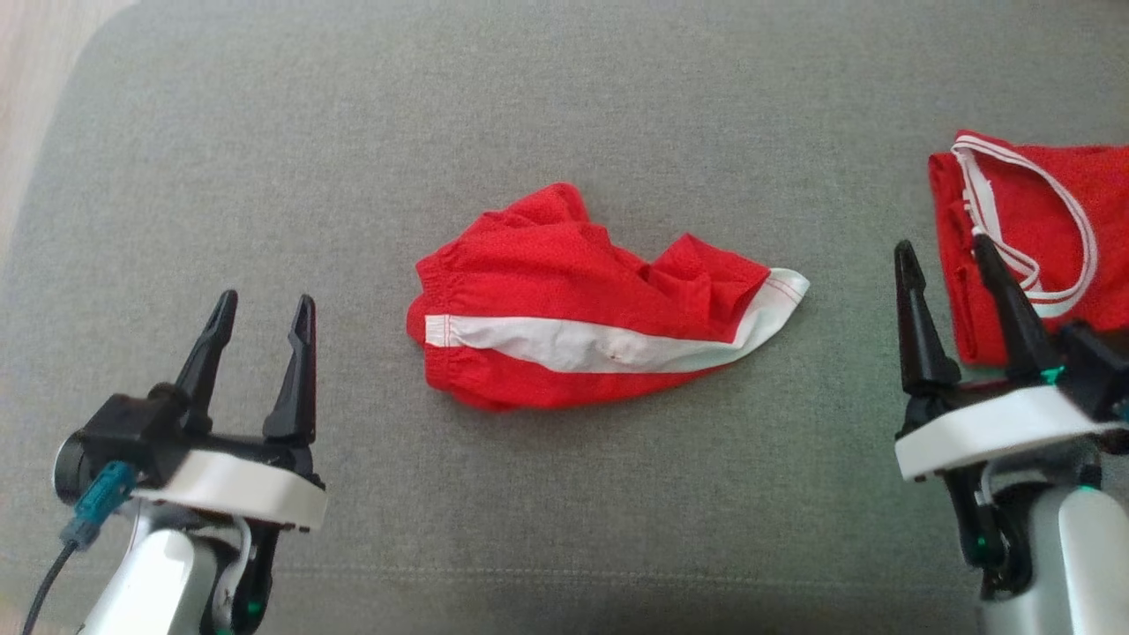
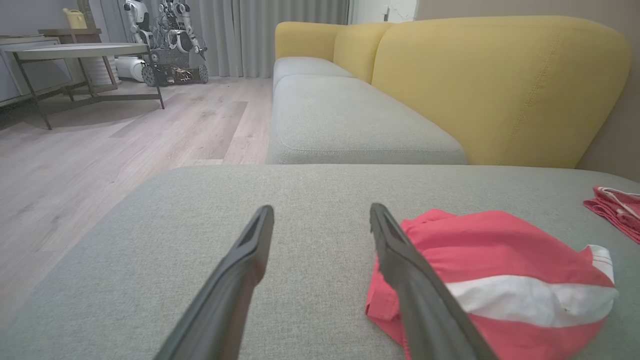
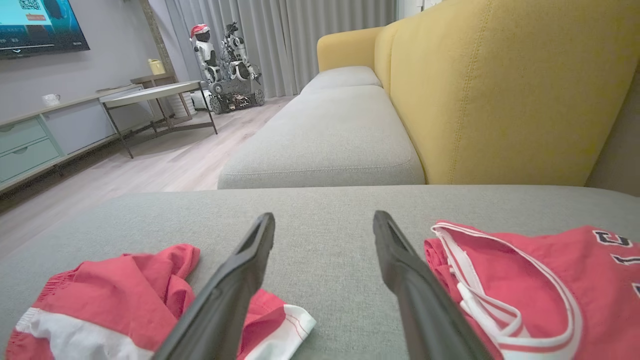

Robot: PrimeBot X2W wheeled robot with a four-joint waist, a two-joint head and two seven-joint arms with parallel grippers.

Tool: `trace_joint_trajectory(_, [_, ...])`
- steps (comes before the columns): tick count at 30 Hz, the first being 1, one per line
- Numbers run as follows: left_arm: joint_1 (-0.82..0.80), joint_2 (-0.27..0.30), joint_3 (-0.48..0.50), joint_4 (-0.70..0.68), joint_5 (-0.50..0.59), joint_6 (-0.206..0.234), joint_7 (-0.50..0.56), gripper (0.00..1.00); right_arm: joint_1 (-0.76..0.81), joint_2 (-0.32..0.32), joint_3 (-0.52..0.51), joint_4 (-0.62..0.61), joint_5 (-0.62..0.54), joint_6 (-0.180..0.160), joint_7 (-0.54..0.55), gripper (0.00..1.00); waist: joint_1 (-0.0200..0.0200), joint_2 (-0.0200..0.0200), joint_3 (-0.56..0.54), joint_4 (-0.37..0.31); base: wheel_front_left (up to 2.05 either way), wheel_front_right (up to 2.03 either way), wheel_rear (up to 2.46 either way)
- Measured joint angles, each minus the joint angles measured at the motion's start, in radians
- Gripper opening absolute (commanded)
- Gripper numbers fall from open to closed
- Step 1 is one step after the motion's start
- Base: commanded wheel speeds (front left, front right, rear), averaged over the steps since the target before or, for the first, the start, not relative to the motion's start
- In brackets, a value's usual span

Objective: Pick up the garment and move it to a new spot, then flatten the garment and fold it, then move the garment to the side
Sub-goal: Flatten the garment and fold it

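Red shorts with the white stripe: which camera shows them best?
The head view: the red shorts lie whole and unobstructed from above. The left wrist view sees them low and side-on, a finger covering one edge; the right wrist view cuts them off.

The left tool (image 1: 267, 302) and right tool (image 1: 942, 245) each have two long, tapering black fingers (image 1: 295, 370) above a white collar (image 1: 238, 489), with a silvery forearm (image 1: 154, 573) below it. Beside the left collar are a teal plug (image 1: 97, 503) and a dark cable (image 1: 44, 586).

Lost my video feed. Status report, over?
Left gripper open, empty. Right gripper open, empty. Red shorts crumpled on grey cushion, unfolded. Red jersey lies at right, clear of shorts.
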Motion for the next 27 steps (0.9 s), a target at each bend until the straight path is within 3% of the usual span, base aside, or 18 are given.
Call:
trace_joint_trajectory(18, [0.010,0.006,-0.025,0.001,-0.007,-0.009,0.012,1.00,0.023,0.000,-0.009,-0.007,0.008,0.000,0.002,1.00,0.0000,0.0000,-0.015,-0.013,0.00,0.00,0.00])
trace_joint_trajectory(27, [-0.094,-0.024,-0.134,0.066,-0.100,-0.152,0.160,1.00,0.016,0.000,0.004,-0.007,0.013,0.000,0.003,1.00,0.0000,0.0000,0.022,-0.022,0.00,0.00,0.00])
